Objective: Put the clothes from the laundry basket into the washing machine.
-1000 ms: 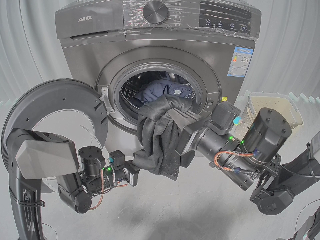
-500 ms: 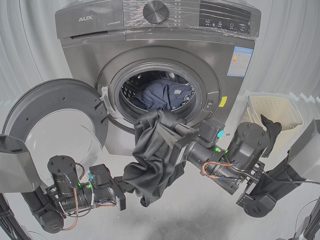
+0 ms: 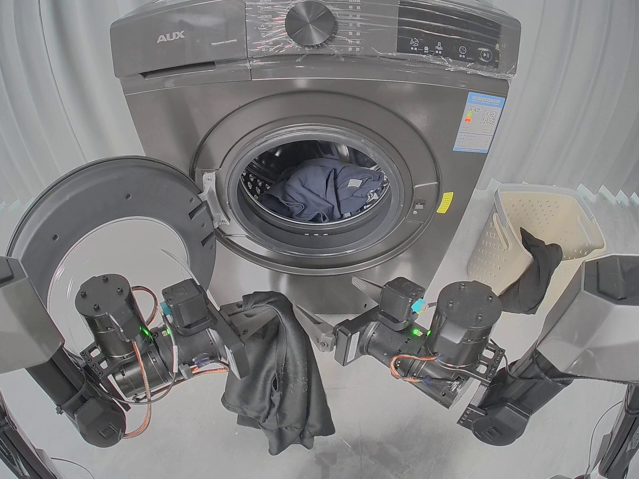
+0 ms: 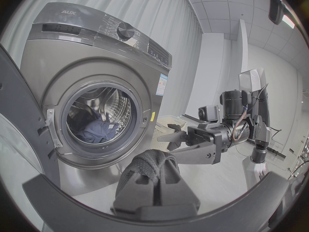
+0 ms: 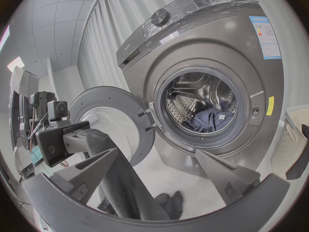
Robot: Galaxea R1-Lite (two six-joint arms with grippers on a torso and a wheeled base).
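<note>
Place: a test room or lab is standing in for a laundry corner.
Backdrop: pale curtains (image 3: 53,68) are hanging right up to the ceiling behind the washing machine (image 3: 313,101).
Ceiling: office-style grid tiles (image 4: 225,4) and a ceiling light (image 4: 288,21) are showing overhead.
Walls and floor: plain white walls (image 4: 209,74) are meeting a bare grey floor (image 3: 386,427).
Machine: clear plastic film (image 3: 373,28) is covering its control panel.

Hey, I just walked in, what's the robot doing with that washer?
It is unloading laundry. The left gripper is shut on a dark garment that hangs low in front of the washer, whose door stands open. The right gripper is open beside it, holding nothing. A blue garment still lies in the drum, and another dark piece hangs over the rim of the basket.
</note>
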